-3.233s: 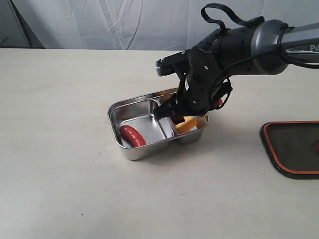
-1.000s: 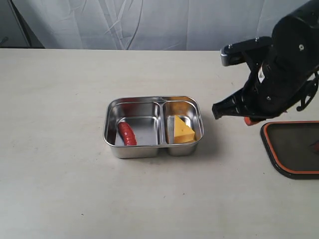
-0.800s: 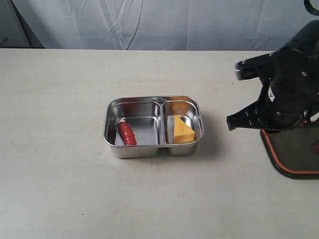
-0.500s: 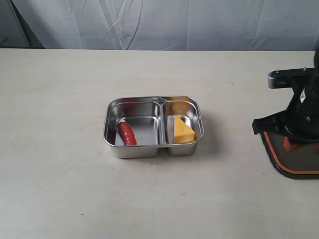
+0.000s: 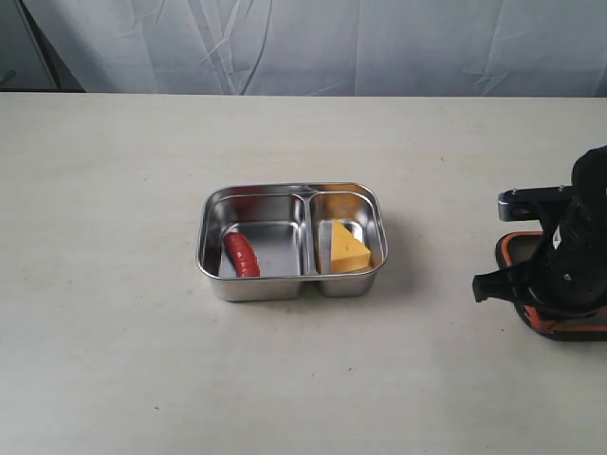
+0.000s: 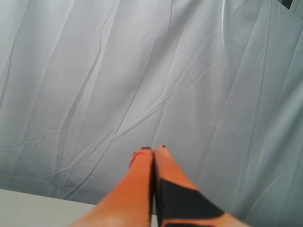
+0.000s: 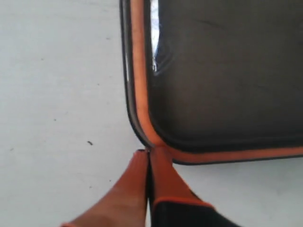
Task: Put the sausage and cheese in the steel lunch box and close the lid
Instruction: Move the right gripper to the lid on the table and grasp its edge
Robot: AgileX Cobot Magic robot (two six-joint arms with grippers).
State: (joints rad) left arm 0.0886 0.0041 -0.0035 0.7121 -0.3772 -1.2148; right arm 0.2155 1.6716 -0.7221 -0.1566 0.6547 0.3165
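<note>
Right gripper (image 7: 148,152) pinched shut, empty, tips at lid (image 7: 227,71) corner; closed, it may shove lid, not grasp.

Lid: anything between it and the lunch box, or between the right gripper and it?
Nothing visible. The right gripper is shut with its tips at the corner of the lid. Only open table lies between the lid and the steel lunch box.

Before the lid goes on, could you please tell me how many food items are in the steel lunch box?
2: the sausage lies in the larger compartment of the steel lunch box, the cheese in the smaller one; none looks hidden.
</note>
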